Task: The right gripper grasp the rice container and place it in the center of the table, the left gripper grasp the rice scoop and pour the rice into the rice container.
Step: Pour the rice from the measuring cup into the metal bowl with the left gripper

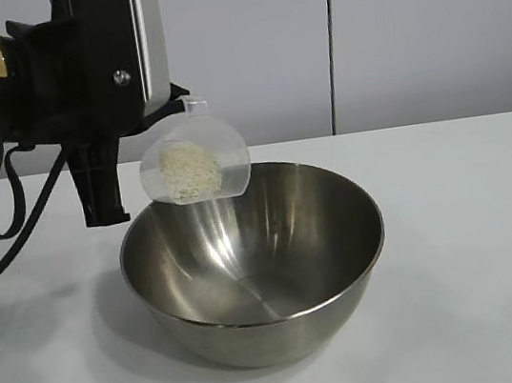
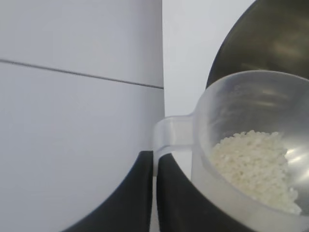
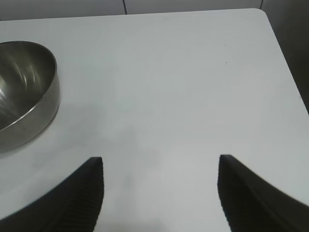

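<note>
The rice container (image 1: 258, 331), a wide steel bowl, stands on the white table (image 1: 472, 217). Above its far left rim hangs the rice scoop (image 1: 232, 161), a clear plastic cup tipped on its side with its mouth toward the bowl. White rice (image 1: 190, 170) lies heaped against its lower wall. My left gripper (image 1: 175, 100) is shut on the scoop's small handle (image 2: 169, 133), and its wrist view shows the rice (image 2: 256, 164) with the bowl (image 2: 270, 38) behind it. My right gripper (image 3: 161, 159) hovers open over bare table (image 3: 169, 87), with the bowl (image 3: 29, 96) off to one side.
A white panelled wall (image 1: 405, 25) rises behind the table. The left arm's black cable (image 1: 7, 204) loops down at the exterior view's left. In the right wrist view the table's rounded corner and edge (image 3: 282, 63) show against a dark floor.
</note>
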